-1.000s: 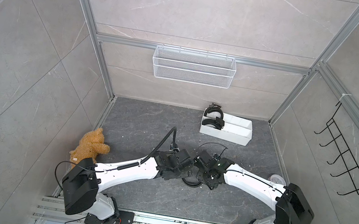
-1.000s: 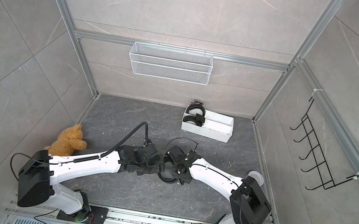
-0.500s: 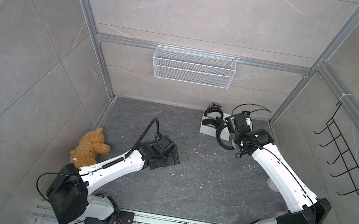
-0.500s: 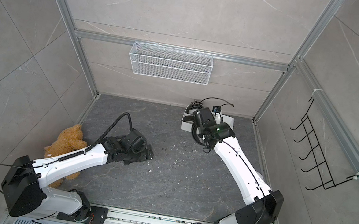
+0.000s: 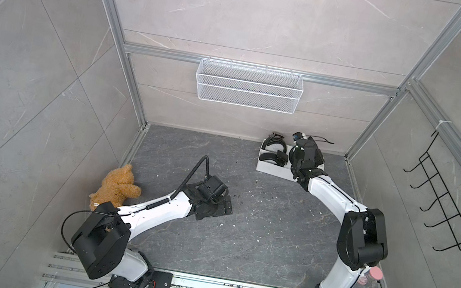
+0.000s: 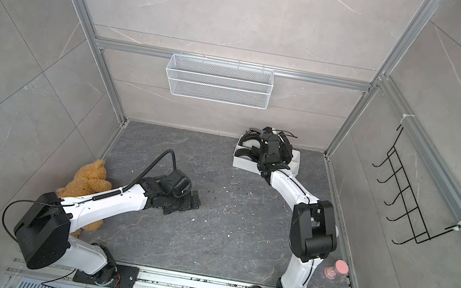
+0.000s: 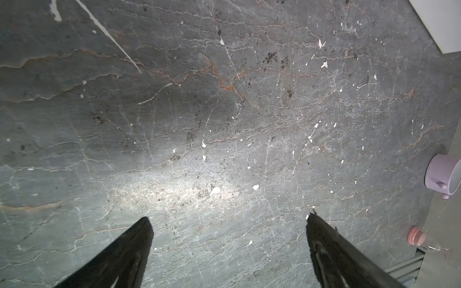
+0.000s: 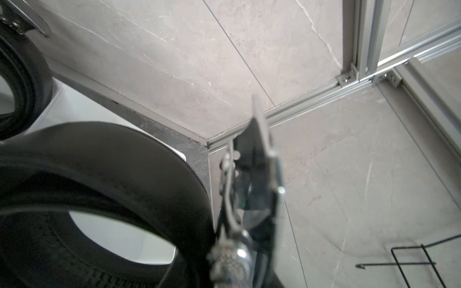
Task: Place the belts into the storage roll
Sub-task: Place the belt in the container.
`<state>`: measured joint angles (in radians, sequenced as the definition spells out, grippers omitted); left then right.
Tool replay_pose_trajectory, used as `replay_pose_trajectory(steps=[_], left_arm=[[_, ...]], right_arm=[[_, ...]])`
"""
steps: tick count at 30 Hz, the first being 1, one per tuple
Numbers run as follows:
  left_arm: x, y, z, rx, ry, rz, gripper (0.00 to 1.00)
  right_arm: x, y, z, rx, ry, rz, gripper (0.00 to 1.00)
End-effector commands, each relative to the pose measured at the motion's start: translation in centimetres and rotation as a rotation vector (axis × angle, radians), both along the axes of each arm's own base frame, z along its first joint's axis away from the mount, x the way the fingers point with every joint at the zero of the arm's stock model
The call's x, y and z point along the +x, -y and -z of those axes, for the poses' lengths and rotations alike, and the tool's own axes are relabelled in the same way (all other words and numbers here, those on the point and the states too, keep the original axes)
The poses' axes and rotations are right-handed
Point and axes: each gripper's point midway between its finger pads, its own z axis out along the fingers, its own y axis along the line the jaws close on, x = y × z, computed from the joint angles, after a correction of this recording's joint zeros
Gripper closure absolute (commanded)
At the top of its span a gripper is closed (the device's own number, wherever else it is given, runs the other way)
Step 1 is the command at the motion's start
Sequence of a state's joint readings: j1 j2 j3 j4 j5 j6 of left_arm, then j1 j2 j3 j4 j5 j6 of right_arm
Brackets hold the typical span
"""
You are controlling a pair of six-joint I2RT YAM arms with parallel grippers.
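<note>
**Figure. Third belt over the storage tray.**

The white four-compartment storage tray [image 5: 271, 169] lies at the back of the floor, right of centre in both top views, with its long axis running left to right across the frame. Two coiled black belts, the rear one [image 5: 275, 142] and the front one [image 5: 271, 158], fill the two compartments of its left half.

The right gripper [image 5: 299, 160] hangs directly over the tray's right half. Its arm reaches up the frame from the lower right, elbow raised and wrist bent down. From above, the wrist hides which of the two free compartments lies beneath it.

In the right wrist view the third belt [image 8: 112, 154] curves as a broad loop across the lower left, and white tray floor shows through it. Its metal buckle [image 8: 260, 174] stands upright at lower centre. The claw's fingers are hidden behind the strap, but the buckle end stands up just where they would close, so the claw reads as clamped on this belt. The loop lies beside the claw and towards the filled half, so the coming move is judged to be a short descent and a release.

The left gripper [image 7: 228, 218] is well apart from the tray, at centre left. Its arm is stretched low over the bare stone floor [image 7: 224, 112], and its fingers are spread wide with nothing between them. The right arm is plainly the nearer one.
</note>
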<state>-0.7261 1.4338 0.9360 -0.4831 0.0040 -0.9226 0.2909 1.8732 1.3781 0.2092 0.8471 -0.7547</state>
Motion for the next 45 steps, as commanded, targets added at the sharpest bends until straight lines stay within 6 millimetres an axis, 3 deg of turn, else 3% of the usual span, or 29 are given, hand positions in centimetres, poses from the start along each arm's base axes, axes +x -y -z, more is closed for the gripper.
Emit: replay_pose_trajectory(steps=[1,5,8,12,19,26,30,39,45], left_arm=[[0.3,0.1,0.2,-0.016,-0.001,0.009,0.02],[0.3,-0.1,0.5,-0.015,-0.014,0.002,0.02],[0.4,-0.2,0.8,-0.019,-0.02,-0.002,0.02],[0.7,0.0,0.9,-0.025,-0.027,-0.002,0.02],[1.1,0.8,1.2,-0.042,-0.037,0.008,0.02],[1.3,1.3,1.5,-0.054,-0.044,0.012,0.02],[1.2,1.0,1.4,-0.05,-0.038,0.004,0.02],[1.2,1.0,1.9,-0.052,-0.047,-0.002,0.02],[1.2,1.0,1.8,-0.056,-0.039,-0.005,0.02]], right_arm=[[2.4,0.3,-4.7,-0.093,0.219,-0.041,1.0],[3.7,-0.4,-3.8,-0.184,0.234,-0.128,1.0],[3.8,0.5,-2.6,-0.172,0.226,-0.11,1.0],[2.7,1.0,-1.1,-0.162,0.211,-0.105,1.0],[0.1,1.6,-0.9,-0.146,0.197,-0.116,1.0],[1.6,3.1,3.8,-0.064,0.083,-0.118,1.0],[2.4,2.9,6.3,-0.034,0.034,-0.133,1.0],[1.7,2.4,10.7,-0.005,-0.098,-0.168,1.0],[1.1,2.3,12.0,0.019,-0.136,-0.169,0.98]])
